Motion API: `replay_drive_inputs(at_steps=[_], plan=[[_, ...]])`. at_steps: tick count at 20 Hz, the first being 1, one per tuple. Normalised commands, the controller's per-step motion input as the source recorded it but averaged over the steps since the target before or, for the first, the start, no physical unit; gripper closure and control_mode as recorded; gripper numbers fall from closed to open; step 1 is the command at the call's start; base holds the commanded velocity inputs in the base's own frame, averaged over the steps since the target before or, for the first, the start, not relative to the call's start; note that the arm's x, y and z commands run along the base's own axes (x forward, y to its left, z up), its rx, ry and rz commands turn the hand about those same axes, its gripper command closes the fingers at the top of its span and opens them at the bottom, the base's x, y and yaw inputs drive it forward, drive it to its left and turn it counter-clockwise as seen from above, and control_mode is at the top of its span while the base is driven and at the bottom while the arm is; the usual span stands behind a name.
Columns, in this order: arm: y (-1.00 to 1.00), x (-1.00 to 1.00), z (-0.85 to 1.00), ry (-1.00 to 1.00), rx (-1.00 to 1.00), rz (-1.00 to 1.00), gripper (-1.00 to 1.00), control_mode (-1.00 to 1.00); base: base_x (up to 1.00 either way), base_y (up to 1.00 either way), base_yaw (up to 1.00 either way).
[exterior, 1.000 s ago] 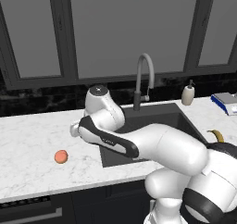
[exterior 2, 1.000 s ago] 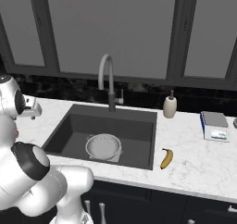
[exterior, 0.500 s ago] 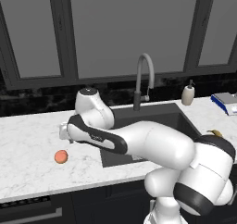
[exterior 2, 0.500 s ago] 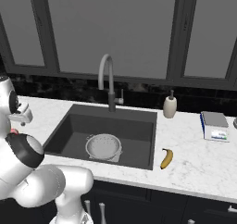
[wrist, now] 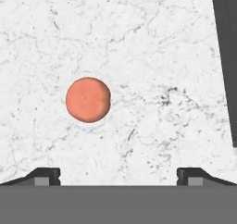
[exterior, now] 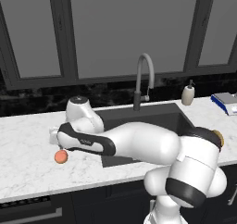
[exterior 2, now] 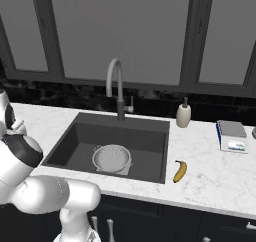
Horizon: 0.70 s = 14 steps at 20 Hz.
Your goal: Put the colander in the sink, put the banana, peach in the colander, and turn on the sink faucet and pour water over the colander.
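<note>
- Swinging left since a second ago, my arm now reaches low over the counter (exterior: pixel 28 167).
- My gripper (wrist: pixel 118 174) hangs above the peach (wrist: pixel 88 99), jaws wide apart, empty.
- Colander (exterior 2: pixel 112 158) sits in the sink (exterior 2: pixel 150 136).

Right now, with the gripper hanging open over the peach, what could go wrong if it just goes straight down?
1. In the hand view the peach sits left of the midline of the open gripper, so one finger may clip it instead of straddling it.
2. The peach is round and lies loose on the marble counter; a nudge could roll it away.
3. The arm stretches across the sink, so carrying the peach to the colander means a wide swing back.
</note>
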Motion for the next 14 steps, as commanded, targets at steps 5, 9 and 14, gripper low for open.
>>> replay_drive_inputs(at_steps=[5,9,14], plan=[[0.28,0.24,-0.22,0.00,0.00,-0.12,-1.00,-1.00,0.00,0.00,0.00],[0.21,0.24,-0.34,0.00,0.00,-0.12,-1.00,-1.00,0.00,0.00,0.00],[0.15,0.15,-0.31,0.01,0.00,-0.11,-1.00,-1.00,0.00,0.00,0.00]])
